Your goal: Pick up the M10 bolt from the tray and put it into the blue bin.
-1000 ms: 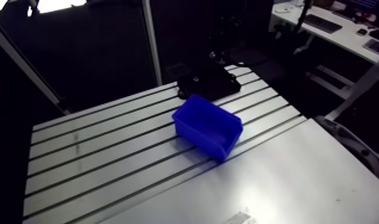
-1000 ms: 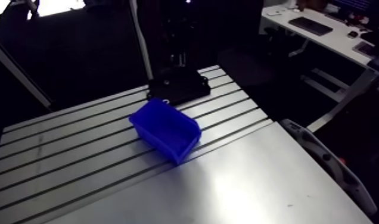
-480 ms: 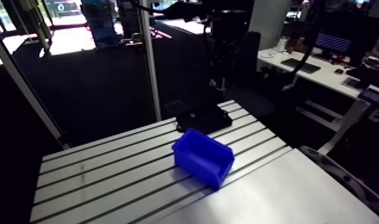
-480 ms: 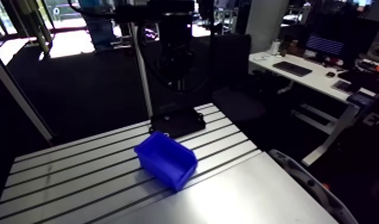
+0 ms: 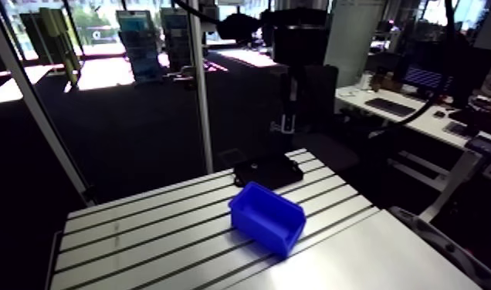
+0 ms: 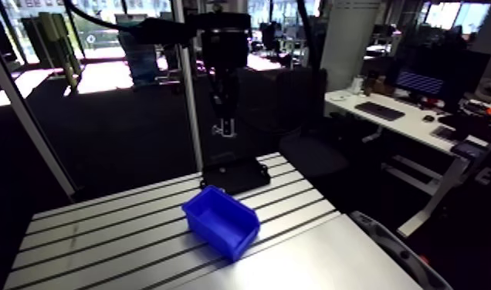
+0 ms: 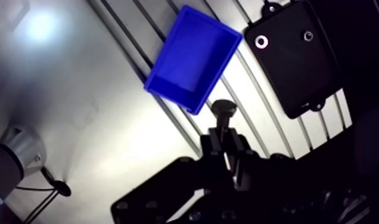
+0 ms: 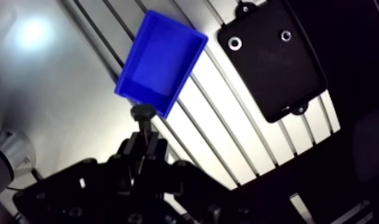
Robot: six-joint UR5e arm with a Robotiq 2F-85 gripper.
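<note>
In the wrist view my gripper (image 7: 223, 142) is shut on the dark M10 bolt (image 7: 224, 113), whose head sticks out past the fingertips. I hang high over the table. The blue bin (image 7: 192, 56) lies ahead of the bolt, open side up, with nothing visible inside. The black tray (image 7: 293, 59) sits beside the bin, flat on the slots, and shows two round recesses. In the arm view the gripper (image 6: 224, 123) hangs well above the tray (image 6: 235, 176), and the blue bin (image 6: 220, 221) stands just in front of it.
The slotted aluminium table (image 5: 140, 231) carries both bin and tray near its far edge. A smooth plate (image 5: 372, 258) covers the near right part. A slanted metal post (image 5: 40, 123) and an upright one (image 5: 202, 92) stand behind the table.
The arm view has swung upward, so the whole picture shifted. The gripper, close over the tray earlier, now hangs clearly higher above it. Bin and tray have not moved on the table.
</note>
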